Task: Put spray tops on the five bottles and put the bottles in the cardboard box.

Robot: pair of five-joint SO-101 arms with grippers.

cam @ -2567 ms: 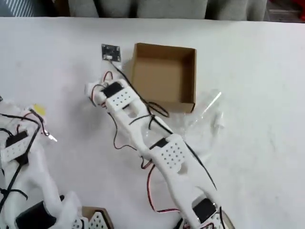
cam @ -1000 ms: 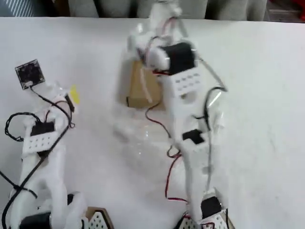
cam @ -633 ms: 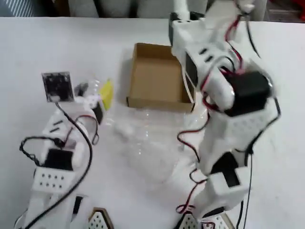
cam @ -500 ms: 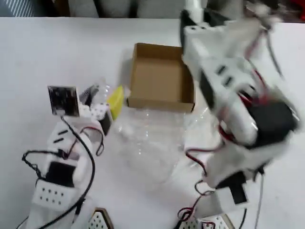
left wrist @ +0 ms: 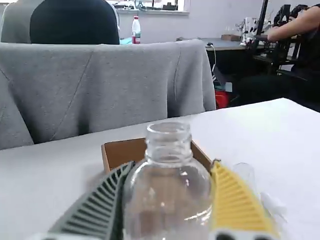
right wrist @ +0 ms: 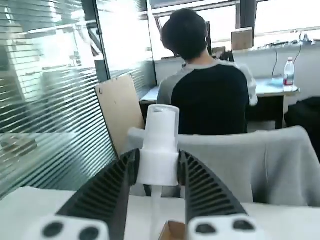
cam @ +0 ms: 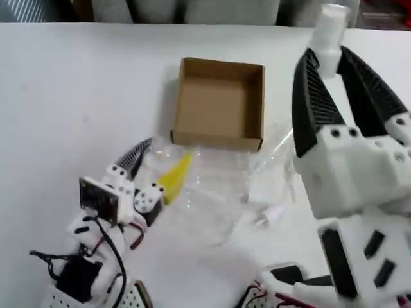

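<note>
Low over the tabletop (cam: 77,77), the left claw (left wrist: 172,172) is closed on a clear, uncapped bottle (left wrist: 167,200), whose open neck points toward the box (cam: 215,138). The right claw (right wrist: 157,162) hangs high above the tabletop, clamping a white spray top (right wrist: 159,145) between its fingers. Crumpled clear plastic lies on the tabletop just beside the box's near wall.

White table (cam: 77,77), with grey fabric chair backs (left wrist: 100,85) along its far edge. In the room behind there's a desk (right wrist: 270,92) with a drink bottle (right wrist: 288,71) on it (upright, red cap). Slatted blinds (right wrist: 45,100) behind glass, brown board (right wrist: 120,112) standing just beside them.
</note>
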